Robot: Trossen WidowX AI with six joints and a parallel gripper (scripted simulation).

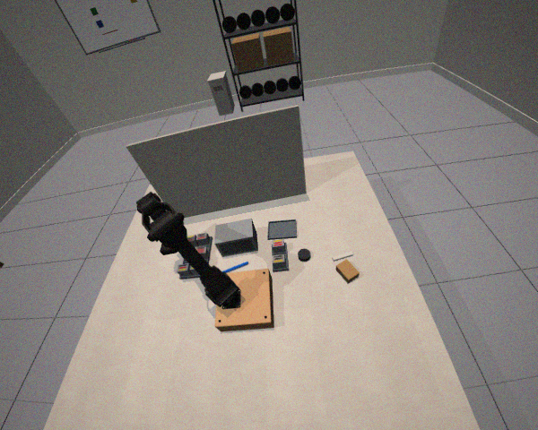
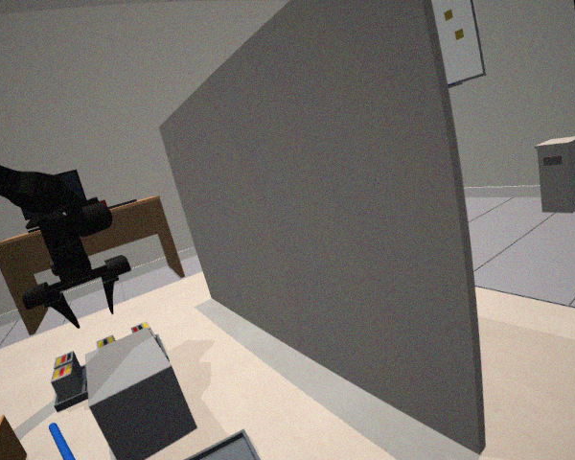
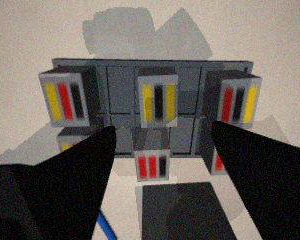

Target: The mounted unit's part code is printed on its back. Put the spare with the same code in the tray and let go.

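My gripper (image 2: 95, 320) (image 3: 163, 130) is open, partly closed in, and empty above the left rack (image 3: 121, 90) (image 2: 71, 400). In the wrist view a spare with yellow, black, yellow bars (image 3: 158, 102) stands beyond and between the fingertips. Around it are a yellow-red-black spare (image 3: 65, 102), a red-black-yellow spare (image 3: 238, 102) and a red-red-black spare (image 3: 152, 166); two more are partly hidden by the fingers. The mounted unit (image 1: 234, 231) (image 2: 129, 361) is a grey box; its back is hidden. The tray (image 1: 282, 229) is empty, right of the unit.
A smaller rack with two spares (image 1: 279, 260) stands in front of the tray. A tall grey panel (image 1: 232, 161) (image 2: 317, 197) stands behind. A blue stick (image 1: 236, 267) (image 2: 60, 440), a wooden block (image 1: 255, 296), a black puck (image 1: 304, 254) and a small brown block (image 1: 347, 270) lie around.
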